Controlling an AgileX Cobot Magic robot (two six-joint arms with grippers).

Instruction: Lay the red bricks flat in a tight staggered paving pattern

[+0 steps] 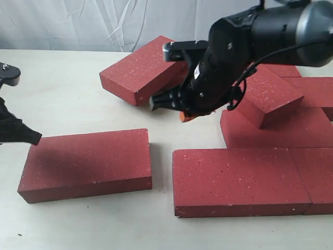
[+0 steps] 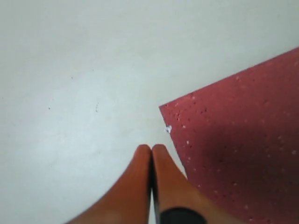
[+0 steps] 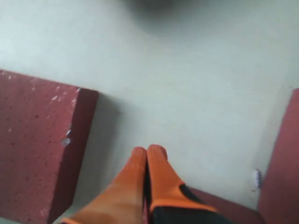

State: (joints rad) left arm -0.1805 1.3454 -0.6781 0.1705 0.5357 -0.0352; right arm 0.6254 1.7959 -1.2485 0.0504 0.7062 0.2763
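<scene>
Between loose bricks: risks of skew, topple and clash

At the near left, a lone brick [image 1: 86,164] is laid flat on the tabletop [image 1: 67,88]. It is parted by a gap from the near row [image 1: 234,179], which lies flat at the near right with a second course [image 1: 291,130] touching behind it. Two bricks are not flat. A leaning brick [image 1: 140,67] appears propped at the far middle, and a tipped brick [image 1: 270,96] is lodged on the courses at the far right.

The left tool [image 2: 151,150] is seen pressed closed with nothing held, just beside the far left corner of the lone brick. The right tool [image 3: 148,153] is likewise closed and empty, over bare tabletop between the leaning brick and the near row. Whether the tabletop is touched cannot be told.

Several faults may be expected:

- If the lone brick is pushed from its corner, it is likely to be turned rather than slid, and a wedge-shaped gap would be left against the near row.
- On what looks a gritty surface, the closed tool may be ridden up over the edge and contact lost.
- The leaning brick may be toppled by a nudge from the right tool, and the laid courses struck.
- The tipped brick lies close under the right arm [image 1: 270,31] and may be dragged out of place by it.
- Should both arms be brought to the middle gap, a clash is possible.
</scene>
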